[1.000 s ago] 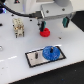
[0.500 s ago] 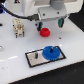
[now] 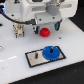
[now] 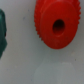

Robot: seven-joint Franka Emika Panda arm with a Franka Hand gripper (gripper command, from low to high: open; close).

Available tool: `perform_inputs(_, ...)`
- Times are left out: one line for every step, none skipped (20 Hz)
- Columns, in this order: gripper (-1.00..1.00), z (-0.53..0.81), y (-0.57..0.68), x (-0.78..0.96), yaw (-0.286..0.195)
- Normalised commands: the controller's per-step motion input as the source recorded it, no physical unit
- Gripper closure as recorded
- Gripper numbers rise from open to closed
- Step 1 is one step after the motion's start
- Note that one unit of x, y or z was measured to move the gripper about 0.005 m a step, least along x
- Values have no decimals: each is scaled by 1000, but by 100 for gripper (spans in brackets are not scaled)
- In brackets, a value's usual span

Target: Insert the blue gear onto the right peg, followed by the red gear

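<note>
The blue gear (image 3: pixel 51 52) lies flat on the right end of the grey, black-rimmed plate (image 3: pixel 34 61), with the right peg up through its centre hole. The plate's left pin (image 3: pixel 36 53) stands bare. The red gear (image 3: pixel 45 33) sits on the white table behind the plate. It fills the wrist view (image 4: pixel 56 25), centre hole showing. My gripper (image 3: pixel 47 27) hangs just above the red gear. Its dark fingers (image 3: pixel 36 29) stand apart on either side of the gear, not touching it. One finger shows in the wrist view.
A small brown and white fixture (image 3: pixel 19 31) stands at the exterior view's left of the red gear. A dark green finger pad shows at the edge of the wrist view. The white table ends in a dark edge (image 3: pixel 70 70) in front.
The arm has come down a little over the red gear. The blue gear and the red gear have not moved.
</note>
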Motion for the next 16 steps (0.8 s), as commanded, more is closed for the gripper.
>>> perform_inputs(-100, -276, -77, -178, 0)
perform_inputs(-100, -250, -94, -78, 0)
perform_inputs(100, -186, -99, -92, 0)
perform_inputs(-100, -168, -131, -41, 0)
perform_inputs(100, -129, -87, -105, 0)
perform_inputs(100, -108, -86, -52, 0)
perform_inputs(100, -64, -48, -31, 0)
perform_inputs(100, -94, -25, -44, 0)
perform_inputs(100, -67, -42, -63, 0)
perform_inputs(100, -76, -26, -8, 0)
perform_inputs(100, -78, -8, 5, 0)
perform_inputs(100, -61, 7, -7, 0)
perform_inputs(100, -25, -28, 13, 0)
perform_inputs(100, -66, -21, 9, 0)
perform_inputs(100, -55, -13, -4, 0)
perform_inputs(-100, -327, -18, -161, 0)
